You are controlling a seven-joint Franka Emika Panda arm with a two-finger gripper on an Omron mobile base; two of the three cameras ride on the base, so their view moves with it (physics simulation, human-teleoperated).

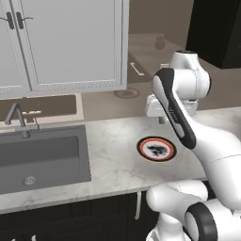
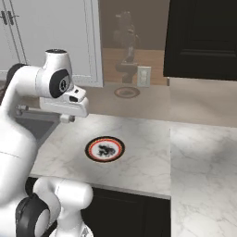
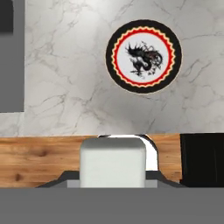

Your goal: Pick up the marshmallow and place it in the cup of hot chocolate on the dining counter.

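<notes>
— On the marbled surface [image 1: 113, 155], what lies there?
— A grey sink [image 1: 42, 157] at its left, then a round red-rimmed plate [image 1: 156, 149] with a dark dragon figure, lying flat, well apart from the sink.
— And the arm [image 1: 176, 110]?
— It hangs to one side of the plate.
— The fingers [image 3: 113, 168]?
— Clamped on the marshmallow [image 3: 113, 162], a white lump low in the hand view, over wooden floor [image 3: 39, 159].
</notes>
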